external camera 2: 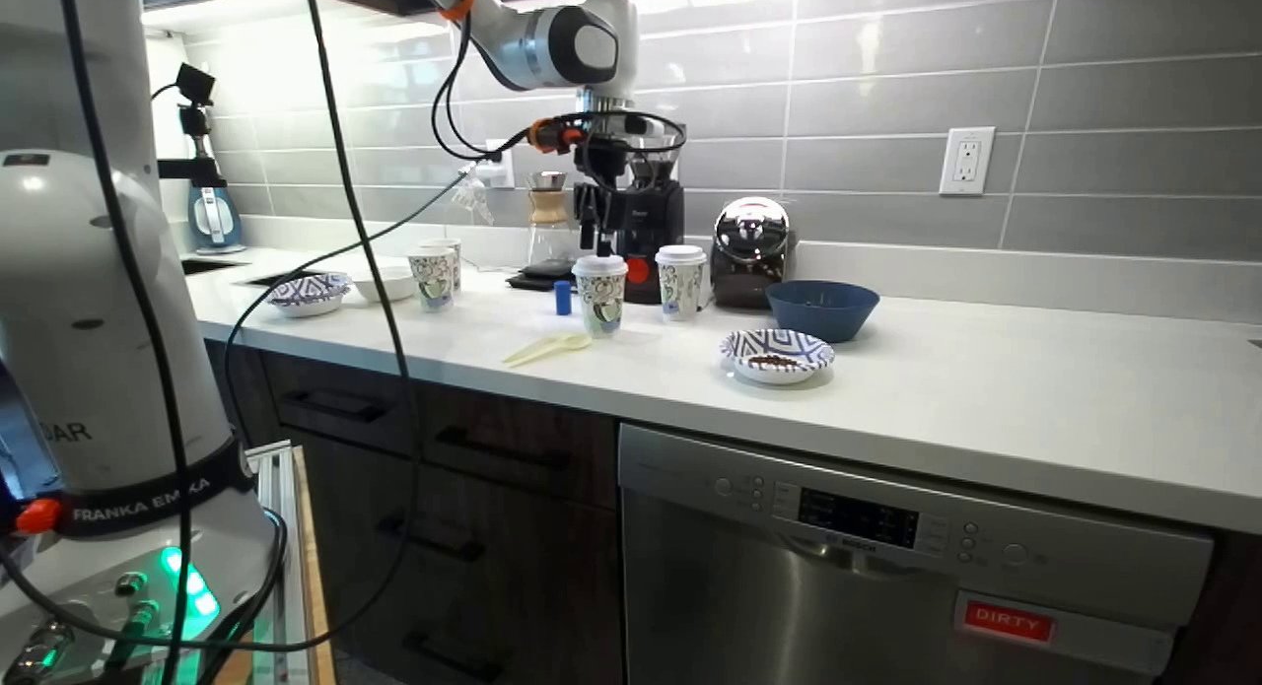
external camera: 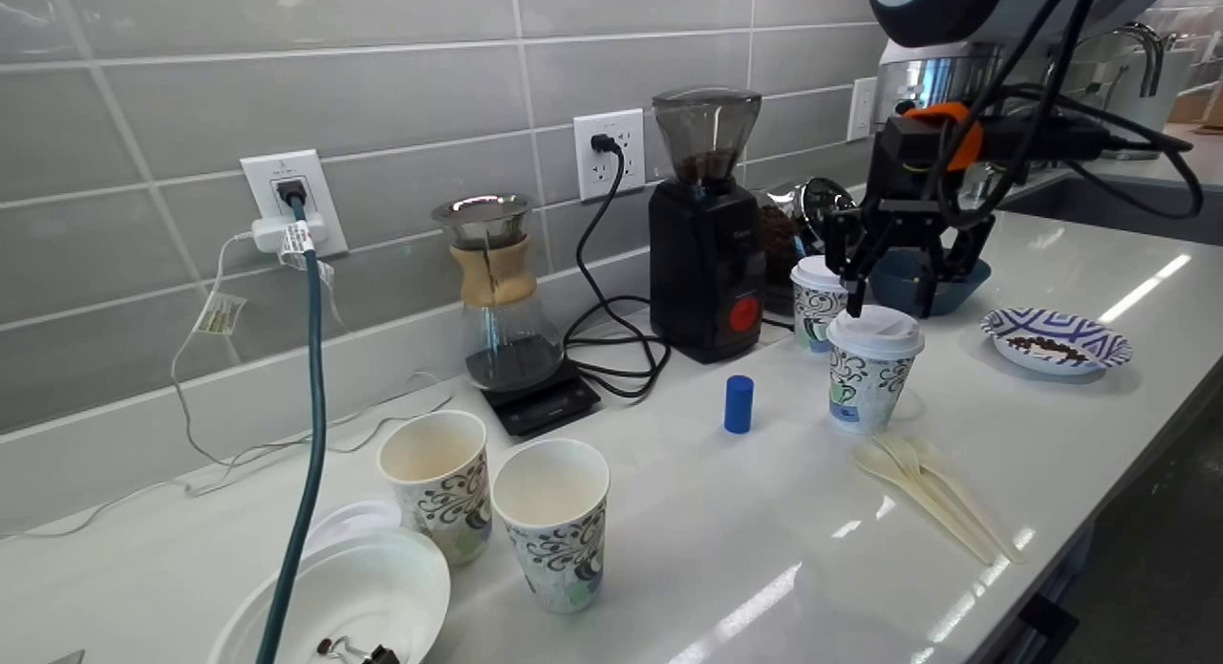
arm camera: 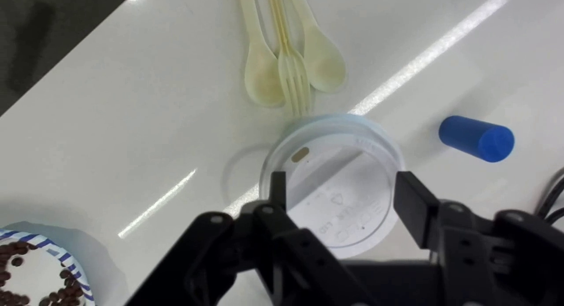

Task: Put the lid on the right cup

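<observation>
The white lid sits on top of the right cup, a white paper cup with printed swirls and a blue patch. The lid and cup also show in an exterior view, upright. In the wrist view the lid fills the space between the fingers and hides the cup. My gripper is open and empty, pointing down just above the lid; it also shows in an exterior view and in the wrist view. I cannot tell whether a fingertip touches the lid.
Another lidded cup stands close behind. Plastic cutlery and a blue cylinder lie near the cup. A patterned bowl with beans, a blue bowl and a coffee grinder stand around. Two open cups stand farther off.
</observation>
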You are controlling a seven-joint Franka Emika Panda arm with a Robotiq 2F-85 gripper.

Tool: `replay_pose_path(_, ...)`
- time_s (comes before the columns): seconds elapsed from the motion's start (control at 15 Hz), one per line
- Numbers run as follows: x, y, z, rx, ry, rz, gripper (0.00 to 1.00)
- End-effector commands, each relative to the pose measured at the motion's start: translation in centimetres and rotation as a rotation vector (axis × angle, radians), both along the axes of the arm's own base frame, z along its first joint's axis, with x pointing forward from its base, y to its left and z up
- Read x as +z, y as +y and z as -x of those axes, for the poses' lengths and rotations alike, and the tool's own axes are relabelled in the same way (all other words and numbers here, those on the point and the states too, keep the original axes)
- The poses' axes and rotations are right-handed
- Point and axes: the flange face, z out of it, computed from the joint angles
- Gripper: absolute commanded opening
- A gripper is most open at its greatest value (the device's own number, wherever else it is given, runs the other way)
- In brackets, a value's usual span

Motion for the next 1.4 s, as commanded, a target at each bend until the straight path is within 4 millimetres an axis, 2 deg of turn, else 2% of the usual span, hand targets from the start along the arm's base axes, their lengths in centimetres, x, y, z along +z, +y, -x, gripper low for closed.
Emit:
replay_pose_path(0.0, 0.6, 0.0, 0.4, 0.015, -0.044, 0.033, 0.64)
replay_pose_path(0.4, 0.4, 0.5, 0.2, 0.03, -0.071, 0.039, 0.7)
replay_pose_path(0.93, -0.4, 0.7, 0.2, 0.037, -0.074, 0.035, 0.65)
replay_pose_path(1.33, -1.8, 0.4, 0.2, 0.039, -0.054, 0.04, 0.68)
